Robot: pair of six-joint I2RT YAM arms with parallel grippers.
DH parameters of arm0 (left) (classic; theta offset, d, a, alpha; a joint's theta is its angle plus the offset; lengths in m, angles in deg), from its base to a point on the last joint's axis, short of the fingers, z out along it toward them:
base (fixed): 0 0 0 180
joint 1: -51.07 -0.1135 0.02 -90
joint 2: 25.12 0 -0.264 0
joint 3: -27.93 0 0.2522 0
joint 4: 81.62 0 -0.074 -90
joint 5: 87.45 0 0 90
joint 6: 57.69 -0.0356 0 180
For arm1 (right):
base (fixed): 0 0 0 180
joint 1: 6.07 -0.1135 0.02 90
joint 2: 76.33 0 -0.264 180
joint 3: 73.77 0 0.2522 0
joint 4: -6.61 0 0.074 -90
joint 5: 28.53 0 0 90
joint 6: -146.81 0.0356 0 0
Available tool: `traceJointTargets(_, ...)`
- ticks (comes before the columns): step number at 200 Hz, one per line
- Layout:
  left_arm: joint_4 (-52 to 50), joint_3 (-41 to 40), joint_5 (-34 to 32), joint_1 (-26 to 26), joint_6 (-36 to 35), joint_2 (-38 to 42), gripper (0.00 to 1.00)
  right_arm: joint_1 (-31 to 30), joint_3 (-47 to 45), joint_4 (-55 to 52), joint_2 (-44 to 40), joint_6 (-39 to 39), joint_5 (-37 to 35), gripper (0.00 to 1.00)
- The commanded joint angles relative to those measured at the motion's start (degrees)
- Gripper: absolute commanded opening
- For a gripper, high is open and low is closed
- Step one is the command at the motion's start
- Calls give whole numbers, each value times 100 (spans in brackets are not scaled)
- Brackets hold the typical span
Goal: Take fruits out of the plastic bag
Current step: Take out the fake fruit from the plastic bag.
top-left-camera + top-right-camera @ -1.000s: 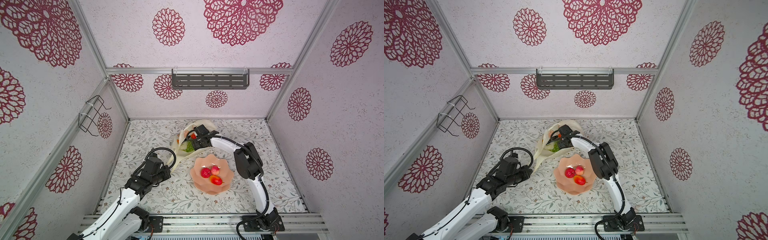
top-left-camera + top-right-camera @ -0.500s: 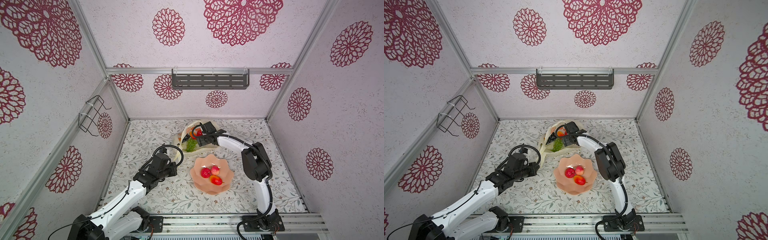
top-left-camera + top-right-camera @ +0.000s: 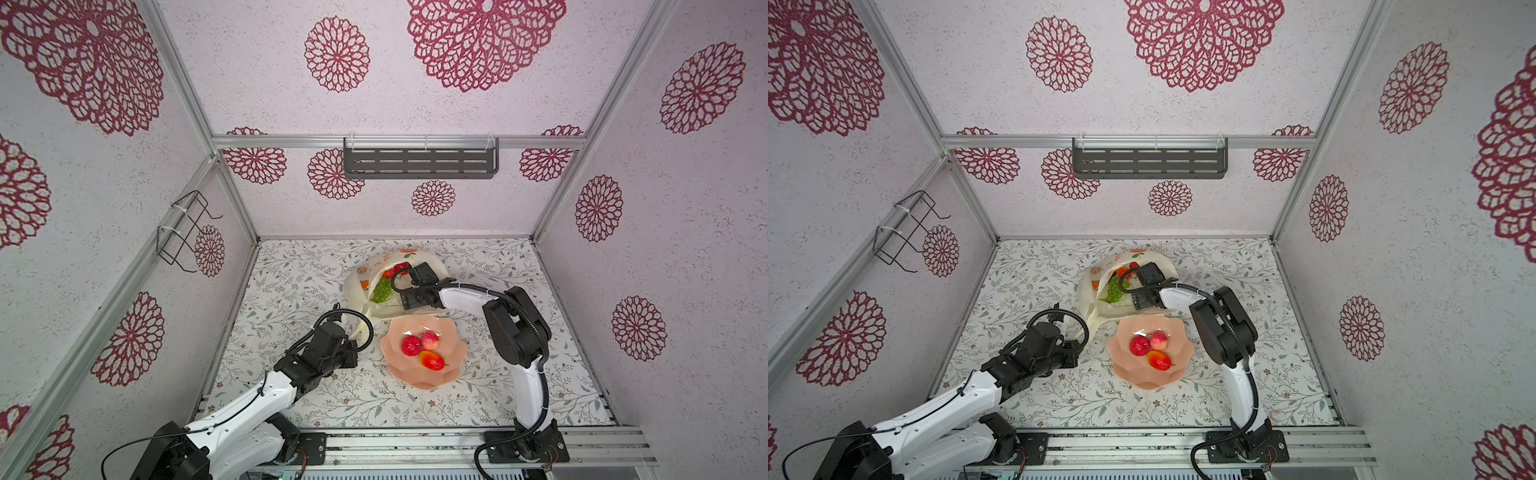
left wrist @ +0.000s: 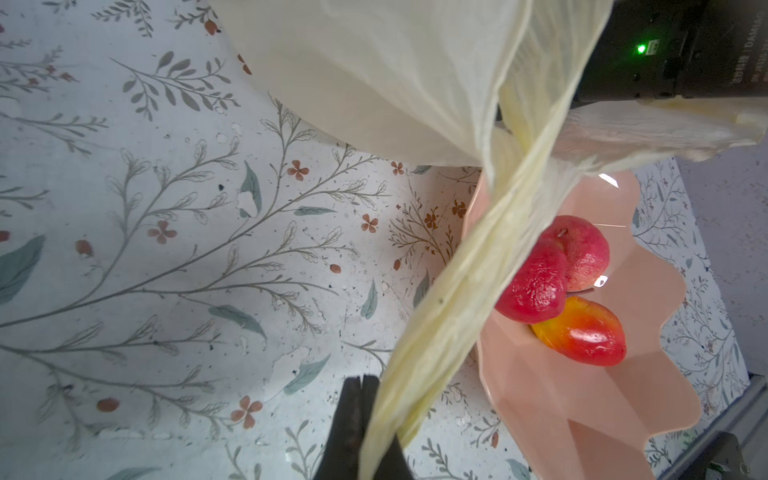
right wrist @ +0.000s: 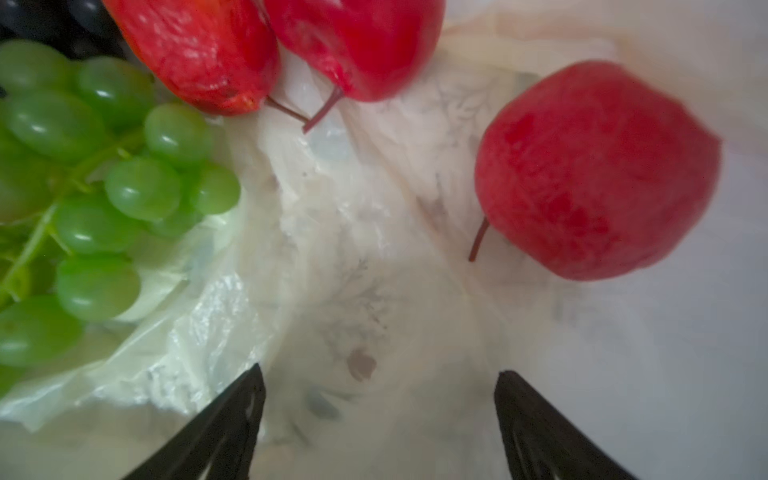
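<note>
Floral-print tabletop (image 3: 291,299) enclosed by rosette-patterned walls. Inside the plastic bag (image 3: 353,297), right hand (image 5: 378,374) spread wide and empty, aimed between green grapes (image 5: 104,187) and a round red fruit (image 5: 594,166), two more red fruits (image 5: 199,50) beyond. At the bag's near side, left hand (image 4: 360,380) clamped shut on the twisted loop handle (image 4: 457,291), drawn taut, probably to hold the mouth open for reaching. Three fruits (image 3: 411,345) already resting in the peach bowl (image 3: 415,380), just beside the bag; several yet to be removed.
</note>
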Motion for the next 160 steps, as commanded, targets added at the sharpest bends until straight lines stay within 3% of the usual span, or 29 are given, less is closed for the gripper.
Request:
traceJointTargets(1, 41, -38, -498, 17, -133, 168, 0, 33, 151, 224, -410, 149, 70, 90)
traceJointTargets(26, -112, -142, -816, 7, -107, 271, 0, 34, 280, 432, -430, 131, 126, 90)
traceJointTargets(50, 72, -313, -732, 8, -99, 302, 0, 34, 589, 516, -280, 195, 140, 88)
traceJointTargets(160, 435, -350, -311, 29, -327, -262, 0, 137, 872, 1134, 109, 503, -1220, 88)
